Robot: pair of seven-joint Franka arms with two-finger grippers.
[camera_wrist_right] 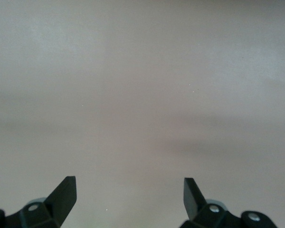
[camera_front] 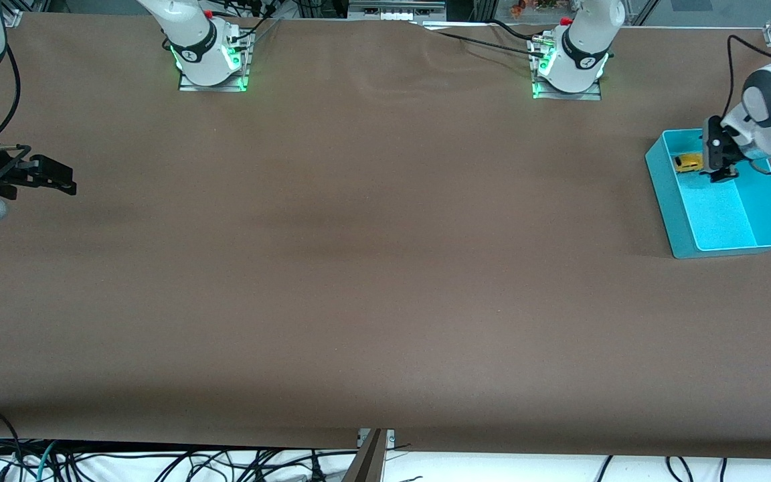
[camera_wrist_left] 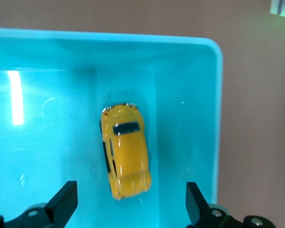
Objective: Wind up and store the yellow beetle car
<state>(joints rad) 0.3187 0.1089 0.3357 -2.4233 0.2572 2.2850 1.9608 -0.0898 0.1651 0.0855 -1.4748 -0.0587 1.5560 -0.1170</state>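
Since the car (camera_wrist_left: 125,151) already lies loose on the floor of the bin (camera_front: 674,209), with my left pincer (camera_wrist_left: 128,205) spread empty above it, I judge storing done, while my right pincer (camera_front: 57,179), also spread, waits over bare tabletop (camera_front: 359,268) well apart from the bin.

Toy car (camera_wrist_left: 126,153): glossy yellow shell, smooth, with dark shiny windows. Bin (camera_front: 770,201): smooth turquoise plastic whose floor reflects a bright streak of light. Table (camera_front: 359,268): covered in matt brown cloth-like sheet, faintly rippled near the arm bases. Left gripper (camera_wrist_left: 128,209) and right gripper (camera_wrist_right: 129,202): matt black fingers, plastic in look. Arm casings: glossy white.
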